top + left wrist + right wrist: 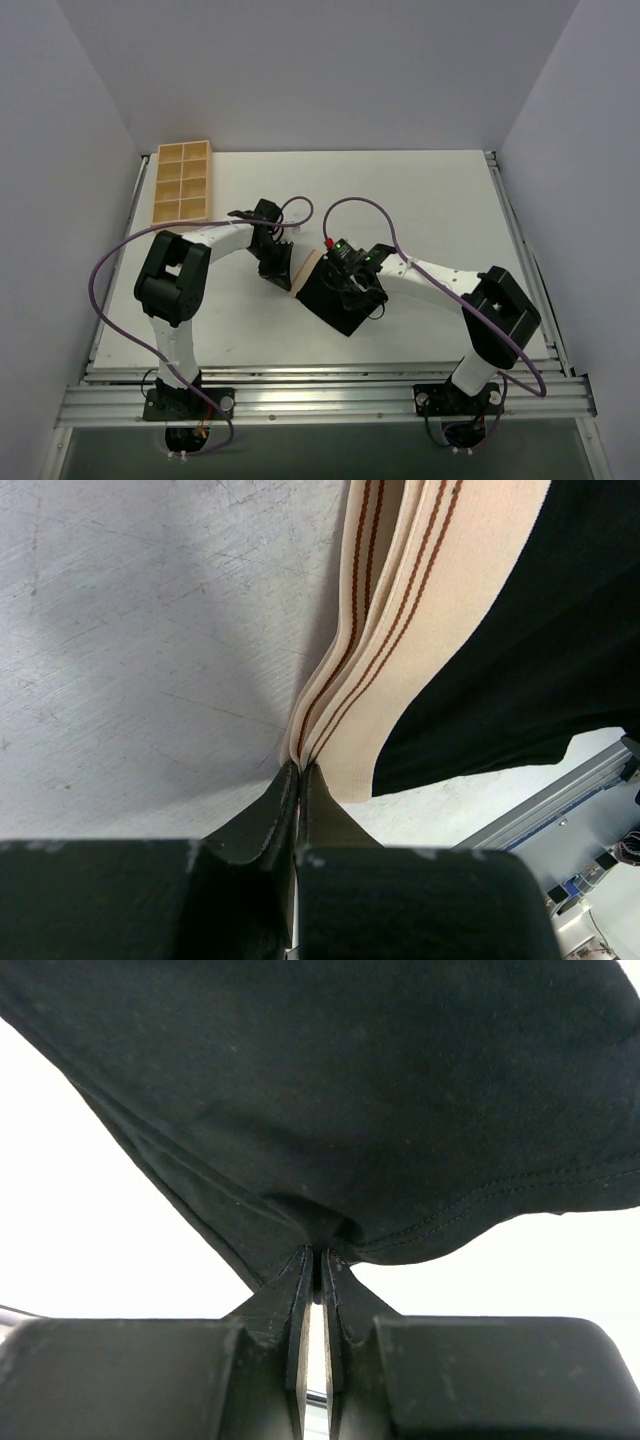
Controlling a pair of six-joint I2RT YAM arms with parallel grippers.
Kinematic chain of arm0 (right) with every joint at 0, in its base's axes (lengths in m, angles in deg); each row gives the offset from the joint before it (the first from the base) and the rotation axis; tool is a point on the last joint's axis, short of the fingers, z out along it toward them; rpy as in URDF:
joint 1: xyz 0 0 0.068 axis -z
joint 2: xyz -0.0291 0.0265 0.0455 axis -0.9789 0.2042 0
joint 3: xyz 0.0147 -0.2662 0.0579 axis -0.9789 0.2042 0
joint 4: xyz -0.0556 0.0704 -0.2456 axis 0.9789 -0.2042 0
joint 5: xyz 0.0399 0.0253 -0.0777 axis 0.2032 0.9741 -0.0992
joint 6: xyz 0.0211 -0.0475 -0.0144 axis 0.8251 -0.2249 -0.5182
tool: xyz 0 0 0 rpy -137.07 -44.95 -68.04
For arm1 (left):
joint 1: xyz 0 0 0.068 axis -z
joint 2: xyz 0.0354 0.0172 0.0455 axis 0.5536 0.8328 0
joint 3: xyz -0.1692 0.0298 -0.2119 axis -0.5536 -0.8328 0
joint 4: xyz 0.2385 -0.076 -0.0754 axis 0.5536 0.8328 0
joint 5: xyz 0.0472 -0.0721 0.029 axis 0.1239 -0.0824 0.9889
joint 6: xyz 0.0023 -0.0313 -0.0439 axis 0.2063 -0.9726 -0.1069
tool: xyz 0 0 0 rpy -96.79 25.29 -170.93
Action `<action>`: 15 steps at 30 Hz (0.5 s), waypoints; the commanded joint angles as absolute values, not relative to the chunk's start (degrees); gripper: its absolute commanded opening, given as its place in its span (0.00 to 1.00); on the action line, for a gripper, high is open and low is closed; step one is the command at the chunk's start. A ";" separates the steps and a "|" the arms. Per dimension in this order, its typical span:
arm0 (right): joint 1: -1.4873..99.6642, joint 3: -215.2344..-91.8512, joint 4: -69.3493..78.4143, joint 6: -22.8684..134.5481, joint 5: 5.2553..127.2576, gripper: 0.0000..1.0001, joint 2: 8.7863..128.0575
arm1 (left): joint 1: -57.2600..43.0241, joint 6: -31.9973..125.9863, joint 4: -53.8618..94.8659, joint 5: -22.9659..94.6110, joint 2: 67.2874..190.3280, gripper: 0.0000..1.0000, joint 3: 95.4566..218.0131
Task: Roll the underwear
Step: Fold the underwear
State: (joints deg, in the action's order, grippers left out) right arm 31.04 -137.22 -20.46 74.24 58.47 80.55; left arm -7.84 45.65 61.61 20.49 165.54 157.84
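Note:
The underwear (330, 300) is a black garment with a beige waistband (306, 270), held between both arms over the middle of the table. My left gripper (284, 272) is shut on the waistband's folded edge. In the left wrist view the striped beige waistband (400, 630) runs up from the pinched fingertips of the left gripper (300, 768), with black fabric (540, 630) to its right. My right gripper (357, 287) is shut on a black hem. The right wrist view shows the black cloth (350, 1090) spreading above the right gripper (318, 1253), its jaws pinched on the cloth.
A tan wooden compartment tray (183, 182) stands at the table's back left corner. White walls enclose the table (440, 210) on three sides. A metal rail (330, 395) runs along the near edge by the arm bases.

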 commanded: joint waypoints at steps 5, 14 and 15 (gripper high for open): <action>31.46 -139.43 -24.67 72.49 58.00 0.00 80.95 | -7.87 47.15 62.16 23.61 168.36 0.02 158.66; 30.84 -141.80 -26.69 73.63 63.18 0.00 79.11 | -8.04 46.80 62.77 24.13 169.07 0.02 159.27; 30.76 -141.89 -26.51 73.90 63.71 0.00 78.84 | -8.04 46.54 62.68 24.05 169.15 0.02 159.27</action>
State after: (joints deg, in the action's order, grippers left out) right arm 30.97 -139.58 -23.38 73.21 61.10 80.64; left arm -7.86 45.62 62.86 20.42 166.33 158.98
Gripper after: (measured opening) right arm 0.009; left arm 0.046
